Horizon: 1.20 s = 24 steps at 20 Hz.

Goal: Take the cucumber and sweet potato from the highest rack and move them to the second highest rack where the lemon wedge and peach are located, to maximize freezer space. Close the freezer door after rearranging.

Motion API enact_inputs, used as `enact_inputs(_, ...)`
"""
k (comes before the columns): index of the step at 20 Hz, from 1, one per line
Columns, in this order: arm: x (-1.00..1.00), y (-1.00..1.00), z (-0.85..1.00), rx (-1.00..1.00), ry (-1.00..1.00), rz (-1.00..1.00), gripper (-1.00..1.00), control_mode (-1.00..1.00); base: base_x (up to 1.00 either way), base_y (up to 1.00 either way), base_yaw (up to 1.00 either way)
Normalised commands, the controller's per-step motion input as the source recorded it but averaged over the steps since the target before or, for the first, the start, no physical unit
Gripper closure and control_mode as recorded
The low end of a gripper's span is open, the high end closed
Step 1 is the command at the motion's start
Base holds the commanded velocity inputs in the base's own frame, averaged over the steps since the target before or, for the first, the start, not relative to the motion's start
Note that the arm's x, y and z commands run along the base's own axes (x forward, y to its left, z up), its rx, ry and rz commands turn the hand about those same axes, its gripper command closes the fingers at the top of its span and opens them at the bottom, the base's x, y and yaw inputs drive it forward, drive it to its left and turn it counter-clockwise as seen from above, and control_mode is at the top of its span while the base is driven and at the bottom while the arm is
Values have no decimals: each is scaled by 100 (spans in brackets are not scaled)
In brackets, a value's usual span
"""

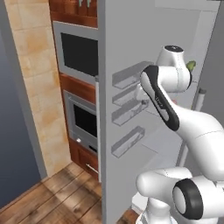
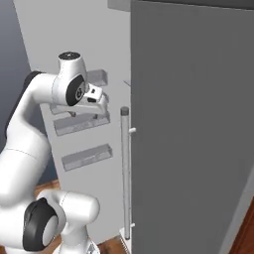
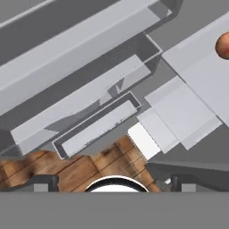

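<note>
A green tip of the cucumber [image 1: 190, 65] peeks out behind my arm's upper joint, inside the open freezer. In the hand view a round orange-brown thing [image 3: 222, 44] lies on a pale rack [image 3: 197, 76] at the top right edge; I cannot tell whether it is the peach or the sweet potato. My gripper [image 3: 112, 183] is open, its dark fingertips [image 3: 44, 182] wide apart with nothing between them. It points down beside the door bins, and in the right base view the gripper [image 2: 92, 110] hangs just above a bin. The lemon wedge is out of view.
The open freezer door [image 1: 127, 39] carries several clear bins [image 1: 127, 141] on its inner face. A grey fridge door [image 2: 198, 124] with a long vertical handle [image 2: 125, 168] stands to the right. Built-in ovens [image 1: 78, 57] are on the left, above a wooden floor [image 1: 65, 197].
</note>
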Motion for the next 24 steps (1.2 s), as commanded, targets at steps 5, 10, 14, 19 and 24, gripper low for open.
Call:
enact_inputs(5, 0, 0, 0, 0, 0, 0, -100, 100, 41, -10, -34)
enact_inputs(10, 0, 0, 0, 0, 0, 0, -100, 100, 40, 4, -47)
enact_inputs(14, 0, 0, 0, 0, 0, 0, -100, 100, 48, 0, -42)
enact_inputs(19, 0, 0, 0, 0, 0, 0, -100, 100, 41, 0, -38)
enact_inputs(24, 0, 0, 0, 0, 0, 0, -100, 100, 46, -6, -34)
